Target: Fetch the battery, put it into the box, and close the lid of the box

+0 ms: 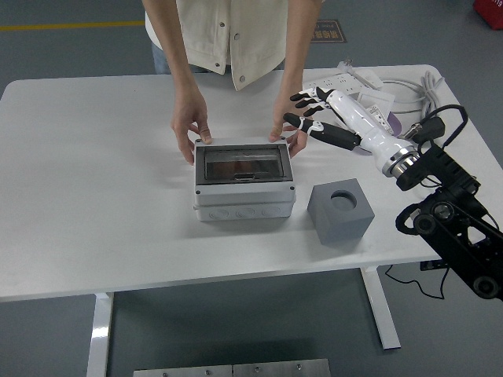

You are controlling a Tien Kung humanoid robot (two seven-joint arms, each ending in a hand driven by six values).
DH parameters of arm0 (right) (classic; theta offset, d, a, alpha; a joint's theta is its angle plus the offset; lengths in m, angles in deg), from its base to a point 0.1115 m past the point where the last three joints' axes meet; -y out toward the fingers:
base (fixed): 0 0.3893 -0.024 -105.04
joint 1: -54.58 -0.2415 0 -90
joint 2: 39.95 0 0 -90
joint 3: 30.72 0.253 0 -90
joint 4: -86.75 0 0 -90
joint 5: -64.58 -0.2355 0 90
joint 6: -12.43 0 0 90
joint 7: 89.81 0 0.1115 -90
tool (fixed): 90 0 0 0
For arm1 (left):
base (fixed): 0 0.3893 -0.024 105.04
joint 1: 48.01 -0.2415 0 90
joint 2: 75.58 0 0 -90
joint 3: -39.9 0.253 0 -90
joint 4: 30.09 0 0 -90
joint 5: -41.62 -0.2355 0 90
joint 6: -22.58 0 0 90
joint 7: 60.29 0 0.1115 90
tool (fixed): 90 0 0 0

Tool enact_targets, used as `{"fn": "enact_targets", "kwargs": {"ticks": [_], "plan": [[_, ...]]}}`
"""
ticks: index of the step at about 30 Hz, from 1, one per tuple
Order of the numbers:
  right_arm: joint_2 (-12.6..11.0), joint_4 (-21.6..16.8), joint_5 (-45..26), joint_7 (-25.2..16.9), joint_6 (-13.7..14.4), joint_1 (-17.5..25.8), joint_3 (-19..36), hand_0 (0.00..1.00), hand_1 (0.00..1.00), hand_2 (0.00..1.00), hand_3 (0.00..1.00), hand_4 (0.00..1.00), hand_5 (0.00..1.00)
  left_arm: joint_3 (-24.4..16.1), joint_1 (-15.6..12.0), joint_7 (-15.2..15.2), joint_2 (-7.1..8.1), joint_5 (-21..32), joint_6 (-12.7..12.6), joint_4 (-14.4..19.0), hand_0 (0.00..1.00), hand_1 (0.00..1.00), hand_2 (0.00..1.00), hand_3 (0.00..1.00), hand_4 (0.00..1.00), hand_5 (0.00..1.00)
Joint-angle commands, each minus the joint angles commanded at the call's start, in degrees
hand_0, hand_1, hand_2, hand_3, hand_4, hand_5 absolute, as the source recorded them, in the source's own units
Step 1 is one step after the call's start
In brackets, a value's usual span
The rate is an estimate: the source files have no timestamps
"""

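The grey box (244, 182) sits mid-table with its dark see-through lid (244, 163) closed flat. The battery shows dimly through the lid. My right hand (308, 114), white with black fingers, is raised above the table to the right of and behind the box, its fingers spread and empty. A person at the far side holds the box's back corners, one hand (191, 124) at the left and the other hand (289, 132) at the right. My left arm is out of view.
A grey cube with a round hole (339, 210) stands right of the box. At the back right are a white power strip (334, 86), a purple tray of small parts (376, 126), and a black adapter with cables (427, 129).
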Motion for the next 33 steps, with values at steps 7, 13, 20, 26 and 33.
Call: {"fn": "enact_targets", "kwargs": {"ticks": [7,13,20,26,33], "plan": [[1.06,-0.46,-10.14,-9.03,7.32,8.12,4.67,0.750,0.636,0.677,0.715,0.998,0.959,-1.04,-0.07,-0.10,-0.16,-1.00,-0.04,0.00,0.653,0.741,0.607,0.554,0.741,0.208],[2.74,-0.01,-18.52,-16.44,11.35,11.69,6.10,0.731,0.633,0.661,0.690,0.991,0.745,-1.86,-0.09,-0.21,-0.27,-1.78,-0.14,0.00,0.653,0.742,0.608,0.554,0.741,0.209],[4.15,1.76,-27.31,-21.13,11.82,13.39,6.16,0.728,0.632,0.657,0.676,0.998,0.640,-2.22,-0.03,-0.22,-0.35,-1.95,-0.19,0.00,0.653,0.742,0.608,0.555,0.739,0.211],[4.50,3.29,-34.26,-21.91,10.89,14.09,5.10,0.720,0.617,0.646,0.646,0.965,0.712,-2.40,0.11,-0.17,-0.40,-2.04,-0.14,0.00,0.655,0.742,0.609,0.555,0.739,0.212],[4.65,3.65,-35.95,-21.58,10.39,14.16,5.11,0.711,0.606,0.633,0.620,0.929,0.732,-2.42,0.18,-0.10,-0.33,-2.01,-0.14,0.00,0.654,0.742,0.609,0.555,0.737,0.215]]}}
